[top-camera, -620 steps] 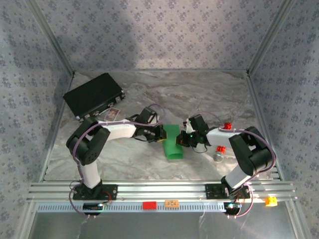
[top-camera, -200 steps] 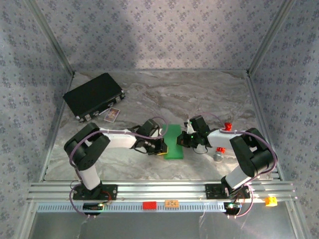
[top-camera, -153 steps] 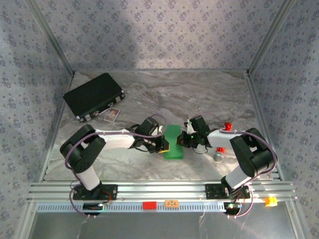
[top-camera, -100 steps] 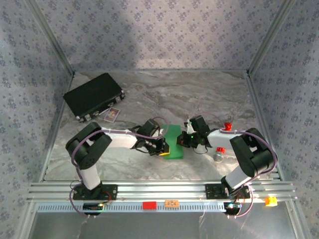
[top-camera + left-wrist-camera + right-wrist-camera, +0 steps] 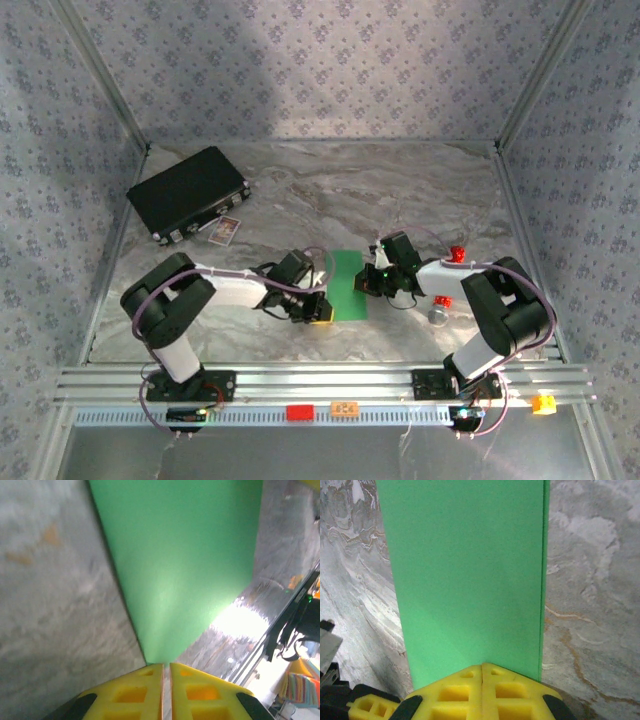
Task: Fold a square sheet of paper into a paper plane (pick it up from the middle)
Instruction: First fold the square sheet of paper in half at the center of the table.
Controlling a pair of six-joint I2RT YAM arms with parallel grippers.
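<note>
Lying flat on the marbled bench [image 5: 420, 190], the square sheet of paper [image 5: 347, 283] is folded to a narrow green oblong. It sits centrally between the two arms, its long sides running away from the bases. In the right wrist view, the edge of a second layer runs along the sheet's right long side.

The left end effector [image 5: 320, 307] stands at the near left corner of the sheet. In the left wrist view its yellow fingers [image 5: 127, 692] are drawn together with only a hairline slit between them, and the green corner meets their tips. Whether the tips press on that corner cannot be determined.

The right end effector [image 5: 369, 282] stands at the sheet's right long edge, about midway along it. In the right wrist view it is fully closed, face to face. Its tips are set against the paper's edge, and the sheet spreads flat beyond them.

A black case [image 5: 188, 192] lies at the far left of the bench, well apart from the sheet. A small red cylinder [image 5: 457, 253] stands beside the right arm, apart from the paper.
</note>
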